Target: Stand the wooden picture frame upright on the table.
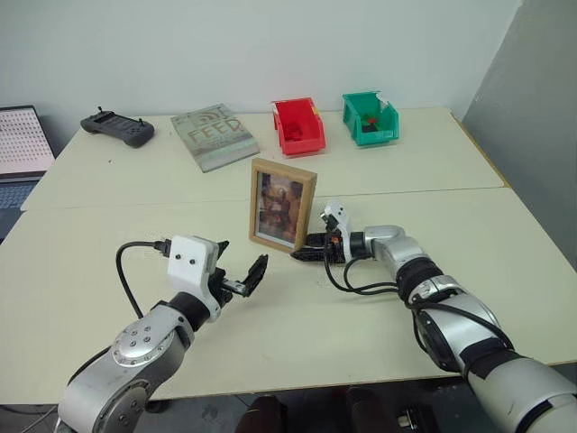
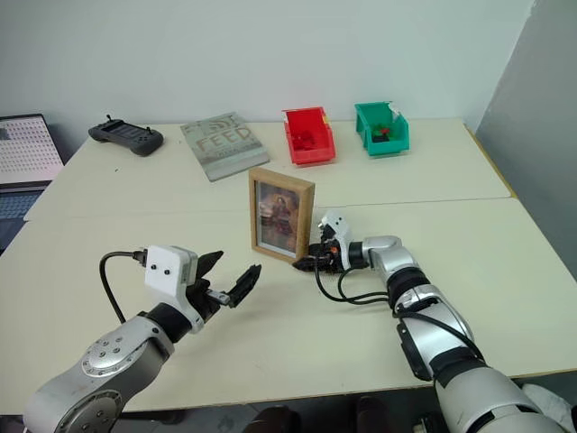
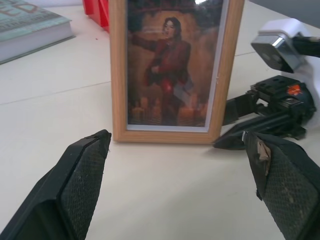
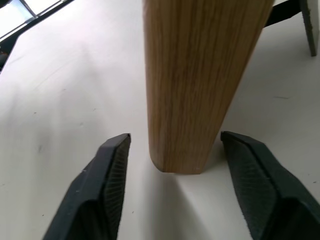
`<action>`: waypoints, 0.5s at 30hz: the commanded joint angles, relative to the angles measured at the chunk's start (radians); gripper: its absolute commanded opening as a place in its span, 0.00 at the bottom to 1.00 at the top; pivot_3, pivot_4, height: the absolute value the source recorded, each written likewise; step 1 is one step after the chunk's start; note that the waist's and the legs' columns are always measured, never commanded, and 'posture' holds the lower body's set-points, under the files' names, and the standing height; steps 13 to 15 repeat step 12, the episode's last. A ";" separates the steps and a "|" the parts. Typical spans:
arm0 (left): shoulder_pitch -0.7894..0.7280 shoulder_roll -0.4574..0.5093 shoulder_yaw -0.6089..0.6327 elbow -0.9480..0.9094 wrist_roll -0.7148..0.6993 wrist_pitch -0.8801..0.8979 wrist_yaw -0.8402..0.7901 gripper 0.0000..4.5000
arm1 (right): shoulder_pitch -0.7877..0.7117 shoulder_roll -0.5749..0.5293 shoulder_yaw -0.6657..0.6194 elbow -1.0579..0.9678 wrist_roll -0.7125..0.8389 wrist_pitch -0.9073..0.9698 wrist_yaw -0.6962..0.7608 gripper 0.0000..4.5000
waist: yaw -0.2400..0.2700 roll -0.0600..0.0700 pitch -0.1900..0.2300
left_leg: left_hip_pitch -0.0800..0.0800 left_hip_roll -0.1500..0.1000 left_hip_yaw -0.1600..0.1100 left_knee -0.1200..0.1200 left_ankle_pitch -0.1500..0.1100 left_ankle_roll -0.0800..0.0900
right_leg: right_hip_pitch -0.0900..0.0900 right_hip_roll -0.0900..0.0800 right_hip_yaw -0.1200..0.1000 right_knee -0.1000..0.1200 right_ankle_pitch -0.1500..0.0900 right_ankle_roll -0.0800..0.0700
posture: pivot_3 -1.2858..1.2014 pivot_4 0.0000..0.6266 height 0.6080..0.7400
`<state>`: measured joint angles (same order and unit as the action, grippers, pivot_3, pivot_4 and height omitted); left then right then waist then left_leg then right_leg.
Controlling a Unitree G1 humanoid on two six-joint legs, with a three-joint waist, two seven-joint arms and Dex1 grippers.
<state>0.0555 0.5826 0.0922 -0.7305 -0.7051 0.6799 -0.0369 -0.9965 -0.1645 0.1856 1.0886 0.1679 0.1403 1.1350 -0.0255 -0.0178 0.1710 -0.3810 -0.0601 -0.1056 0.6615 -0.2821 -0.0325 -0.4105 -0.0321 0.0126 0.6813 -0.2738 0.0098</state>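
Note:
The wooden picture frame [image 1: 283, 205] stands upright near the middle of the cream table [image 1: 433, 171], just in front of its seam, with the warm-toned picture facing me. My right gripper [image 1: 307, 253] lies low on the table at the frame's lower right corner. In the right wrist view its fingers [image 4: 107, 170] are open, one on each side of the frame's wooden edge [image 4: 195, 85], with a gap on each side. My left gripper [image 1: 242, 269] hovers open in front of the frame and to its left, pointing at the frame [image 3: 170, 70] with nothing between its fingers.
Along the far side of the table lie a black controller [image 1: 117, 127], a grey "FEED" book [image 1: 214, 135], a red bin [image 1: 298, 126] and a green bin [image 1: 370, 118]. A laptop [image 1: 20, 144] sits off the table's left end. A grey wall rises at the right.

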 commanded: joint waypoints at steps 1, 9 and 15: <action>-0.050 0.073 0.086 0.040 -0.026 0.031 -0.110 1.00 | 0.108 -0.138 0.011 -0.174 -0.050 -0.018 0.070 0.93 | 0.010 0.000 0.000 | 0.000 0.000 -0.001 0.001 0.000 0.000 | 0.001 0.000 -0.001 0.000 0.000 0.000 | 0.52 0.24 1.00; -0.158 0.325 0.277 0.276 -0.163 0.177 -0.406 1.00 | 0.250 -0.373 -0.069 -0.808 0.123 0.311 0.161 0.99 | 0.017 0.001 0.001 | -0.001 0.000 -0.002 0.001 0.000 0.000 | 0.001 0.000 -0.002 0.000 0.000 0.001 | 0.52 0.24 1.00; -0.226 0.410 0.277 0.365 -0.173 0.198 -0.518 1.00 | 0.237 -0.387 -0.127 -1.028 0.263 0.562 0.101 0.99 | 0.002 0.001 0.001 | -0.001 0.002 -0.002 -0.001 0.000 0.000 | -0.001 0.001 -0.002 0.000 0.000 0.000 | 0.52 0.24 1.00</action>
